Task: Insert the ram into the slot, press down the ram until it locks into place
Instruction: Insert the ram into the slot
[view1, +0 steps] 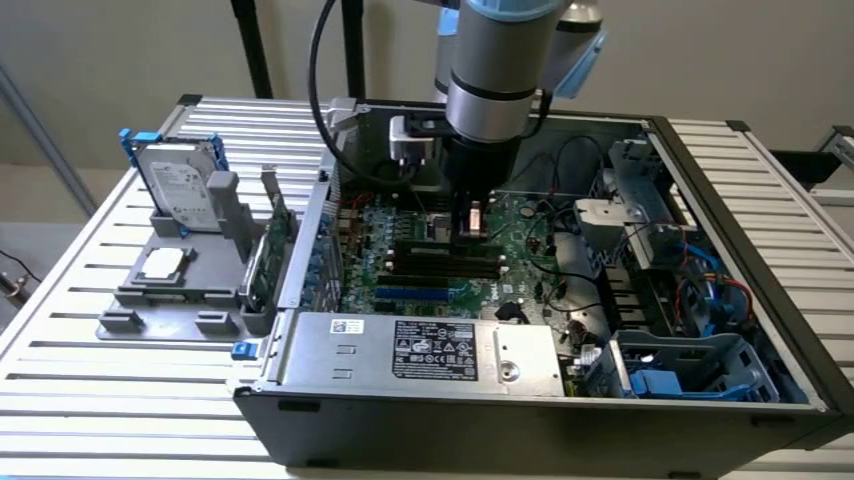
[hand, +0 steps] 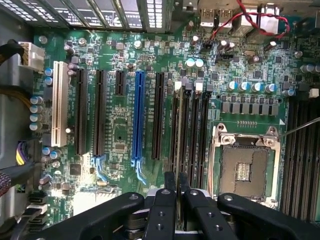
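— What does the exterior view give you?

— The arm reaches down into the open computer case (view1: 727, 330). The gripper (view1: 470, 225) sits low over the black memory slots (view1: 430, 262) in the middle of the motherboard (view1: 387, 225). Black cables (view1: 567, 290) loop just to the exterior view's right of it. Outside the case, on the exterior view's left, a grey holder (view1: 160, 295) carries a hard drive (view1: 180, 185) and a green expansion card (view1: 276, 250).

— And the wrist view?

— The ram (hand: 178, 135) shows edge-on as a thin pale strip. It runs along the outermost slot of the bank beside the CPU socket (hand: 245, 167). The fingers (hand: 167, 200) are clamped on its near end, almost meeting. A blue slot (hand: 138, 120) lies near on the other side. I cannot tell whether the stick is seated.
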